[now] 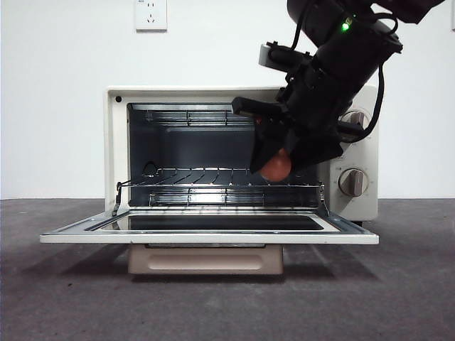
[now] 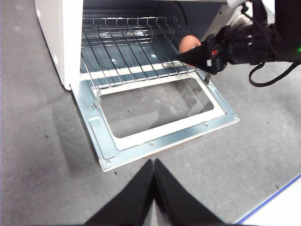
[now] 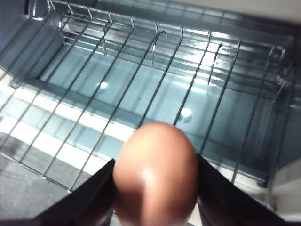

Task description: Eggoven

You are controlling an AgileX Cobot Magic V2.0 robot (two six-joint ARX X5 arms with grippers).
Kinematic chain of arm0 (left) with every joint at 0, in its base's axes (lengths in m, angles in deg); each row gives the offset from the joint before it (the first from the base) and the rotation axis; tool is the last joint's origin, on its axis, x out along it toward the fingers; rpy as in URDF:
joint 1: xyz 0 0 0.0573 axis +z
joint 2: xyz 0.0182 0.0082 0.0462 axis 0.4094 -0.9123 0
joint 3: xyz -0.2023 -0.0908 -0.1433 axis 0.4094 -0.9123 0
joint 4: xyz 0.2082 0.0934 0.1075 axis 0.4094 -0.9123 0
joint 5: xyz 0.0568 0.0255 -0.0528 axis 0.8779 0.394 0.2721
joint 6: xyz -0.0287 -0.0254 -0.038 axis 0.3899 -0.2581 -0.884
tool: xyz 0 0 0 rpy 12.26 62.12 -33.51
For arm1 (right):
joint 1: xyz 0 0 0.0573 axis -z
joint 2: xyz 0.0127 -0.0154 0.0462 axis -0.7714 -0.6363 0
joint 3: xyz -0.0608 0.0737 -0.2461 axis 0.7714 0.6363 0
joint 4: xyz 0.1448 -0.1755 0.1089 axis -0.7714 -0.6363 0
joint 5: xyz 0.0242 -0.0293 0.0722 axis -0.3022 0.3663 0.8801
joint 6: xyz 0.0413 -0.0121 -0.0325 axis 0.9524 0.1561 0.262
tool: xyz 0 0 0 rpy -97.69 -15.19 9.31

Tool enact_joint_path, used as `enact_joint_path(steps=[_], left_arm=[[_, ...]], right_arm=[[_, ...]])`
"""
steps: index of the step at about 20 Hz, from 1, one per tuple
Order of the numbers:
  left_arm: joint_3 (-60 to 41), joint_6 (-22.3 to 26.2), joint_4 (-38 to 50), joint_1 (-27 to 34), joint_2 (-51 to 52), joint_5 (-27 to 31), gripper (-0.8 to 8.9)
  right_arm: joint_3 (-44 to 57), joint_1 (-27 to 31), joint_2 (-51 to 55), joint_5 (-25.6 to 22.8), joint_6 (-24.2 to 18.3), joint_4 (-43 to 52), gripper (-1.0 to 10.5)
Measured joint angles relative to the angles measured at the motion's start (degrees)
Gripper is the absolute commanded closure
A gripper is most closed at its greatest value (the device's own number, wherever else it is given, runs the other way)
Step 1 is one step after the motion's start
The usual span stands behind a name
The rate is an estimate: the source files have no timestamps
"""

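The cream toaster oven (image 1: pixel 115 149) stands with its door (image 1: pixel 206 236) folded down flat and its wire rack (image 1: pixel 213 177) showing. My right gripper (image 1: pixel 277 165) reaches into the right side of the opening, shut on the reddish-brown egg (image 1: pixel 276 165), which hangs just above the rack. The right wrist view has the egg (image 3: pixel 155 174) large between the two jaws, over the rack (image 3: pixel 117 84). In the left wrist view the egg (image 2: pixel 189 44) sits at the tip of that other arm. My left gripper (image 2: pixel 153 162) hovers shut over the table in front of the door (image 2: pixel 155 136).
Two grey knobs (image 1: pixel 353 182) sit on the oven's right panel, partly behind the right arm. A wall socket (image 1: pixel 151 14) is above the oven. Dark grey table (image 2: pixel 37 141) surrounds the oven; a white-and-blue edge (image 2: pixel 282 207) shows at one corner.
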Motion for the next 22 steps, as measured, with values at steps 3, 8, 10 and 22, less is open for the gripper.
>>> enact_joint_path(steps=[3,8,10,22], left_arm=[[0.0,0.0,-0.02,0.0,0.0,0.0,8.07],[0.0,0.0,0.07,0.0,0.0,0.0,8.07],[0.0,0.0,0.22,0.0,0.0,0.0,8.07],[0.0,-0.02,0.26,0.0,-0.02,0.0,8.07]], right_arm=[[0.0,0.11,-0.61,-0.94,0.33,0.35,9.4],[0.0,0.07,-0.66,-1.25,0.35,0.35,7.4],[0.0,0.07,-0.68,-1.22,0.37,0.09,6.8],[-0.04,-0.37,-0.7,-0.9,0.35,-2.78,5.9]])
